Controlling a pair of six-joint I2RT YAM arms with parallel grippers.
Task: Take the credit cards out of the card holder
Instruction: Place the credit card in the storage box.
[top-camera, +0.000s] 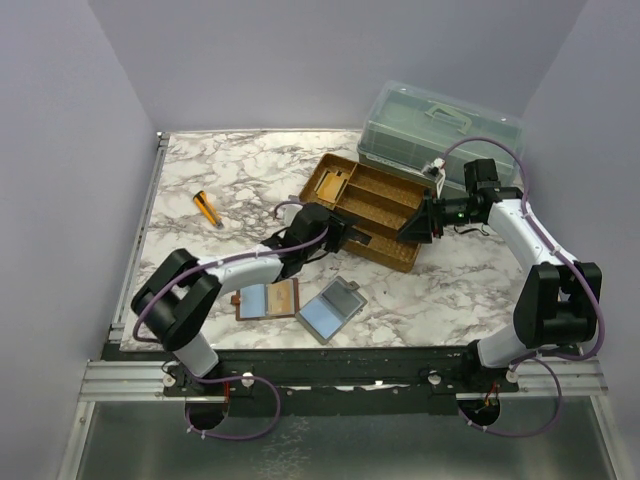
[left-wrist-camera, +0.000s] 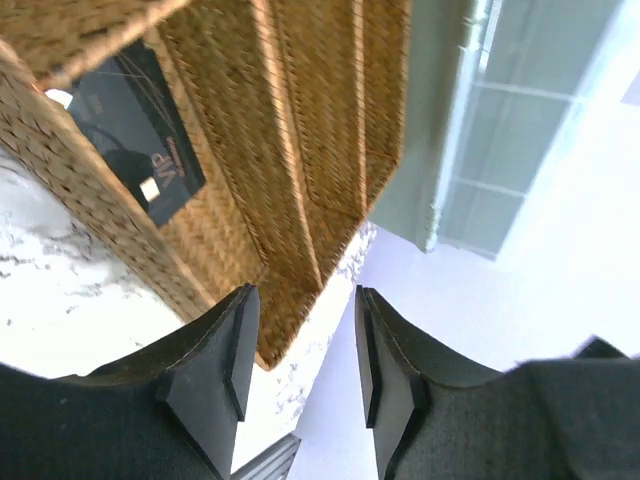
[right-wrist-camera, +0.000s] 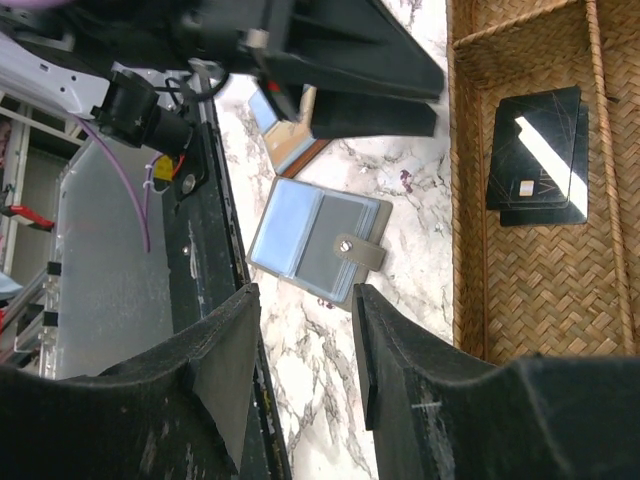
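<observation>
While card holder (top-camera: 268, 300) gapes (leather), cards (right-wrist-camera: 535, 155) gleam

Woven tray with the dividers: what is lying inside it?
Two black cards, stacked slightly askew, lie in one long compartment of the woven tray; the left end compartment holds a yellow item, and the other compartments show bare weave. From above, the left end effector and right end effector hide part of that strip.

A tray (top-camera: 392, 255) sat near the middle of the table (top-camera: 250, 170). A box (top-camera: 440, 125) stood behind it, in the back right corner. Some cards (right-wrist-camera: 535, 155) lay in the tray. A pen (top-camera: 208, 208) lay toward the left edge. The card holder (top-camera: 268, 300) lay by the front edge, with a folder (top-camera: 332, 309) just to its right.
</observation>
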